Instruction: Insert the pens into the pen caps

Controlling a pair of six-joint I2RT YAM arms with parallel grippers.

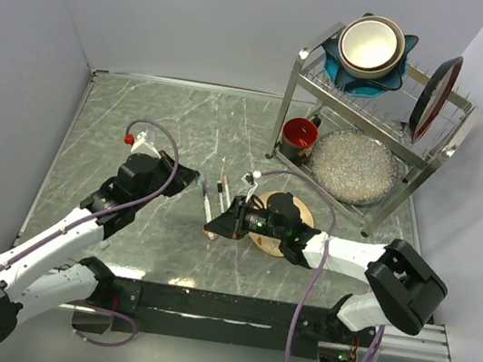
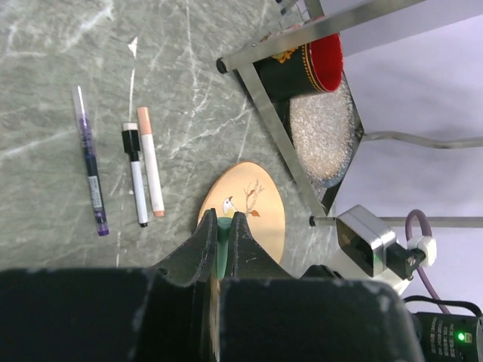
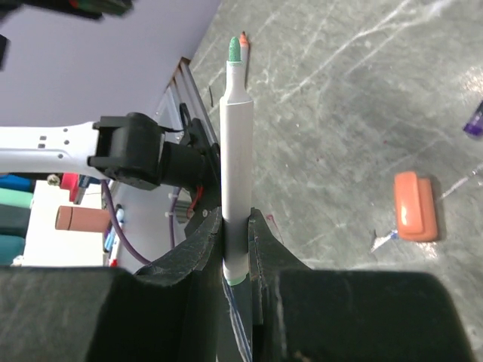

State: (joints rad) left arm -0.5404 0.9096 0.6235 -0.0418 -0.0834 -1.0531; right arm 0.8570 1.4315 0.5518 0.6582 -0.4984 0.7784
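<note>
Two robot claws over a grey marble table (image 1: 141,119), each pinching something.
The right gripper (image 3: 235,219) clamps a white, green-tipped pen (image 3: 235,151) pointing to 12 o'clock; an orange block (image 3: 414,216) lies at 3 o'clock. The left gripper (image 2: 225,220), narrow, nips a small green cap (image 2: 225,235); three pens (image 2: 137,188) lie at 10 o'clock.

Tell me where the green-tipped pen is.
Right wrist view, centre: the green-tipped pen is clamped in the right tool, an orange block on the table right of it.

readable text: none | purple pen (image 2: 92,170) barrel label: print too small
</note>
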